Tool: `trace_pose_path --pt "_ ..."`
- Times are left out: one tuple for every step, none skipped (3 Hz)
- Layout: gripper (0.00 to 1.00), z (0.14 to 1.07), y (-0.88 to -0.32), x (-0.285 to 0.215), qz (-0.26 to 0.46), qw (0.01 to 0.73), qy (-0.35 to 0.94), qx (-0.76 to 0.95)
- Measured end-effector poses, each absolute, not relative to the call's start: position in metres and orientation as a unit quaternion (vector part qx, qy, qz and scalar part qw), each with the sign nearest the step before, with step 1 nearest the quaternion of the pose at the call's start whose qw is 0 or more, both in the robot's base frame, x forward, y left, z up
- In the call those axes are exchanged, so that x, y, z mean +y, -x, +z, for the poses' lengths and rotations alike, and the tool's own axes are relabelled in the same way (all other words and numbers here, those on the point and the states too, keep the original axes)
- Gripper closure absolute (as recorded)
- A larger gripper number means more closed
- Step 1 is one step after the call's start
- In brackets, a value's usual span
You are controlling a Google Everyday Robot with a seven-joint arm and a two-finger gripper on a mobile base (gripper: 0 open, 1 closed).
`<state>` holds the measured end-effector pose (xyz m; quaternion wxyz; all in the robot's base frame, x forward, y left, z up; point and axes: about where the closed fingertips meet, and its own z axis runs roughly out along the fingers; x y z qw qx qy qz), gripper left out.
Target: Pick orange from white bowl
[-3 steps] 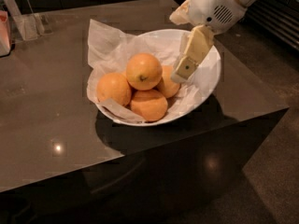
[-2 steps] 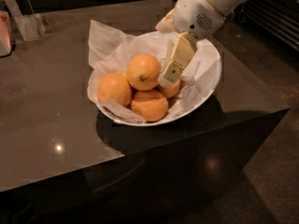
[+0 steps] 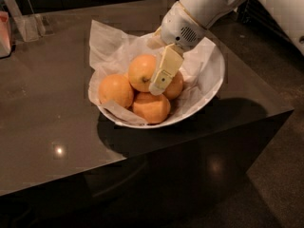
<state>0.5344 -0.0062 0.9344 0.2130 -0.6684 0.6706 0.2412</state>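
Note:
The white bowl [image 3: 214, 85] stands on a dark table, lined with crinkled white paper [image 3: 108, 42]. It holds several oranges. The orange [image 3: 140, 71] with a dark stem dimple lies on top of the pile. Plainer oranges lie at the left [image 3: 115, 90], front [image 3: 151, 107] and right [image 3: 175, 86]. My gripper [image 3: 156, 68] reaches down into the bowl from the upper right and is open. One cream finger [image 3: 164, 71] hangs just right of the top orange, close against it. The other finger [image 3: 154, 41] shows only as a stub behind the fruit.
The glossy dark table [image 3: 52, 127] drops off at its front and right edges, close to the bowl. A clear plastic stand [image 3: 29, 25] and a pinkish object [image 3: 4, 32] sit at the back left corner.
My gripper has moved left across the bowl, from over its right side to right beside the top orange. The oranges and bowl have not moved.

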Motion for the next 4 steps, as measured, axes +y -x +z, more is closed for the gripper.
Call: trace_pose_path --pt "0.00 0.9220 -0.5382 0.0001 0.255 0.200 0.665 0.673" --pt "0.19 0.9220 -0.5383 0.0001 0.255 0.200 0.665 0.673" --pt "0.42 0.9220 -0.5383 0.0001 0.255 0.200 0.665 0.673" --pt "0.66 0.9220 -0.5383 0.0002 0.255 0.200 0.665 0.673"
